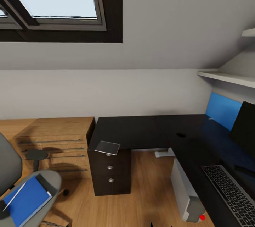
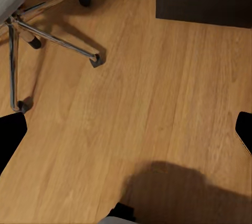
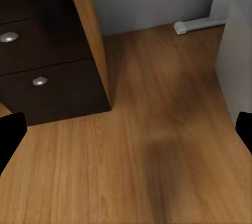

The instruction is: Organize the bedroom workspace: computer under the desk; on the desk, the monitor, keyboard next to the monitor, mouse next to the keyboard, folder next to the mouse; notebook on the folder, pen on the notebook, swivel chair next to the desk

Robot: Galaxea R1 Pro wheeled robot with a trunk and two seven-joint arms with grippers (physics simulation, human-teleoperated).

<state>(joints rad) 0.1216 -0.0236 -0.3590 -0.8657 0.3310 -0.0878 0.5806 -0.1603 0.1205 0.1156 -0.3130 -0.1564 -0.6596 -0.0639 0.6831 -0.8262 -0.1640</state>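
Table (image 1: 141,131): black L-shaped top bearing notebook (image 1: 107,147) at near corner, keyboard (image 1: 232,193) and monitor (image 1: 245,127) at right; computer (image 1: 186,191) beneath. Swivel chair (image 1: 21,188), left: folder (image 1: 25,200) with pen (image 1: 14,191) on seat. Left pincer (image 2: 126,129) and right pincer (image 3: 126,129): fingers spread, holding nothing, over floor.

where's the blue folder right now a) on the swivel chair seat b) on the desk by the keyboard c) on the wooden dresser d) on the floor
a: in the head view the blue folder lies flat on the grey seat of the swivel chair, with a white pen resting on it.
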